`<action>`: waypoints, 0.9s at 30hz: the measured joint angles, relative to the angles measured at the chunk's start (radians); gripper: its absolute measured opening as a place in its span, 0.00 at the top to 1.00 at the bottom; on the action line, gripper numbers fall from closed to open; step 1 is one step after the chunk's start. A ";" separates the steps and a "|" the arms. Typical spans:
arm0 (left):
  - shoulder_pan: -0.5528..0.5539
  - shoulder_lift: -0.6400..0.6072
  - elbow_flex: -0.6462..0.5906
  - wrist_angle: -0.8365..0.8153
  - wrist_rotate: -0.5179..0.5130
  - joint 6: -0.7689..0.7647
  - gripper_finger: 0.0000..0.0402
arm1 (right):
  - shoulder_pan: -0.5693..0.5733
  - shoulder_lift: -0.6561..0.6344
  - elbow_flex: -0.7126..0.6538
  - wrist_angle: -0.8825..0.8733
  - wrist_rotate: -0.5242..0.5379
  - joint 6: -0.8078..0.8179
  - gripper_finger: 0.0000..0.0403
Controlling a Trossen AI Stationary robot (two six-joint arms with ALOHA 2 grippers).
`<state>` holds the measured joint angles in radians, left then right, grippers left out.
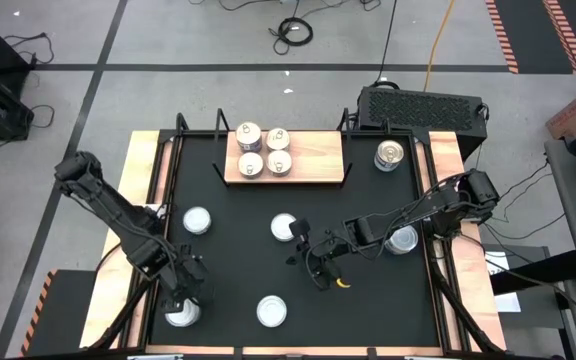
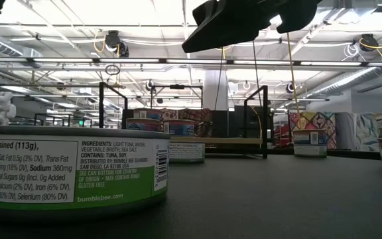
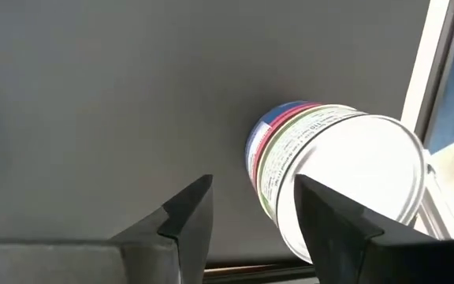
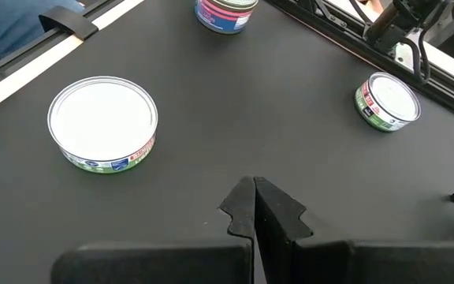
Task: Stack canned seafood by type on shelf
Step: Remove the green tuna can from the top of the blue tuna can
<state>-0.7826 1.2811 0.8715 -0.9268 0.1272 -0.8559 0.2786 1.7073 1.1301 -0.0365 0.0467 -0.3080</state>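
Tin (image 3: pixel 333 177) just beside left end effector (image 3: pixel 247 213)

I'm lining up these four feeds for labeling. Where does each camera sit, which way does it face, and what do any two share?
High: overhead, straight down; shelf, both arms.
Low: tabletop height, level across; nearest tin fills the left, dark arm parts hang overhead.
Left wrist: past the open left gripper at a corner tin.
Right wrist: past the shut right gripper at a white-topped tin.
Shared: high and low both show the shelf.

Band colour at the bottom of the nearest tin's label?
Green, on the tuna tin; low view.
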 joint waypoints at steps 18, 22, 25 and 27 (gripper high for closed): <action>-0.026 0.016 0.001 0.050 0.026 0.006 0.56 | 0.000 0.000 0.000 0.000 0.000 0.000 1.00; -0.025 0.016 0.001 0.069 0.026 0.001 0.56 | 0.000 0.000 0.000 -0.001 0.000 0.000 1.00; -0.025 0.016 -0.015 0.125 0.026 -0.001 0.56 | 0.000 0.000 0.000 -0.001 0.000 0.000 1.00; -0.025 0.016 -0.030 0.141 0.026 -0.001 0.56 | 0.000 0.000 0.000 -0.001 0.000 0.000 1.00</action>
<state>-0.8078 1.2968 0.8415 -0.7856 0.1532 -0.8567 0.2783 1.7073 1.1301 -0.0372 0.0467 -0.3084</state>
